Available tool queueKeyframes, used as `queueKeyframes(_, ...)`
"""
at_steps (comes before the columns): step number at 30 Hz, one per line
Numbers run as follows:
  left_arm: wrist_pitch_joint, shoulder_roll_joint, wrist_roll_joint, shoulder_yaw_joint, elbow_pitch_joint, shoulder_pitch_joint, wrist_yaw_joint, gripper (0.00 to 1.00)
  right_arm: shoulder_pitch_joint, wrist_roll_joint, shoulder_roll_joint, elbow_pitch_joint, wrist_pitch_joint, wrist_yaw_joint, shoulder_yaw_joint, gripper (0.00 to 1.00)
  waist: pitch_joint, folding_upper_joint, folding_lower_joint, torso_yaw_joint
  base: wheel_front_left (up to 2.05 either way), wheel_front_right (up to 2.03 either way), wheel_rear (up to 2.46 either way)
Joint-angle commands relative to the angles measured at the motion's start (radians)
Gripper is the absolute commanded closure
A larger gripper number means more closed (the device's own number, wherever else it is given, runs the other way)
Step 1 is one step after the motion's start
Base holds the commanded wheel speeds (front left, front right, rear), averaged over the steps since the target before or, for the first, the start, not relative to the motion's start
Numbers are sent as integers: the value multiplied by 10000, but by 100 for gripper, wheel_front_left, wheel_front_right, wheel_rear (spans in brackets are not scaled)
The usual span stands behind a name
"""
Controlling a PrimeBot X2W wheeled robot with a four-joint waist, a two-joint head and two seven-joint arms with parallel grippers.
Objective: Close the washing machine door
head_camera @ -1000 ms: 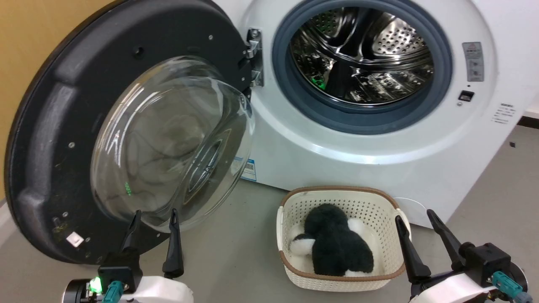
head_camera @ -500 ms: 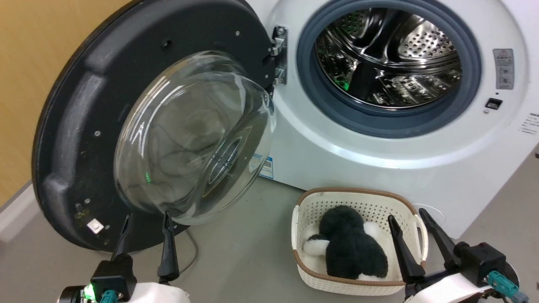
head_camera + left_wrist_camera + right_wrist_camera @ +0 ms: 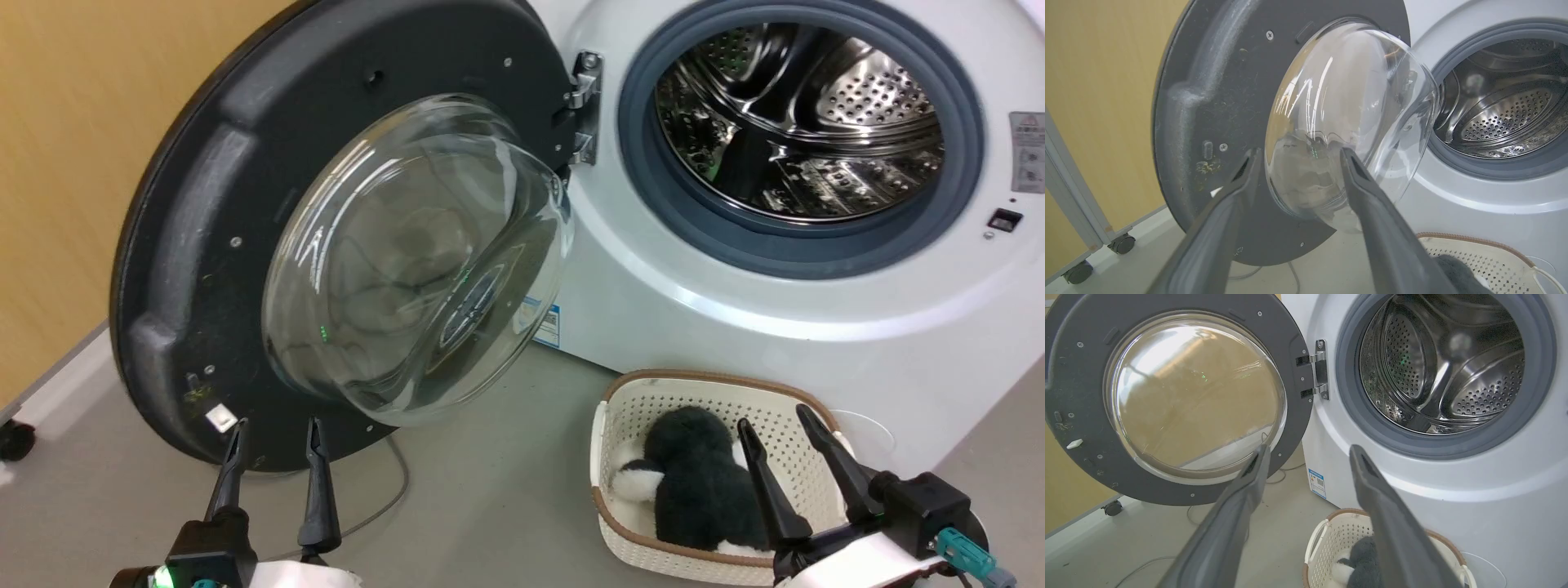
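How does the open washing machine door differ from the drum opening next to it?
The door is black plastic; the drum opening is shiny steel inside a grey rubber ring. The door carries a clear glass bowl that bulges out; the opening goes inward. The door stands swung wide open; the opening sits fixed in the white washing machine. Both are round, and a metal hinge sits between them.

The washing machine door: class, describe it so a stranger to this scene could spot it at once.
Find the big white washing machine. Hinged left of its steel drum opening hangs the washing machine door, swung wide open. Only it is a black disc with a bulging glass bowl.
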Motion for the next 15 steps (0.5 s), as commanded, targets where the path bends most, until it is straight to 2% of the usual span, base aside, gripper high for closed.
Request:
queueKeyframes(1, -115, 3, -103, 7, -80, 156, 105, 0, -164, 121, -94, 48, -110, 6, 96, 0, 10, 0, 0, 107, 0, 0, 0)
queueKeyframes(15, -408, 3, -250, 6, -315, 357, 370, 0, -264, 487, -236, 171, -402, 7, 432, 0, 63, 0, -1, 726, 0, 0, 0)
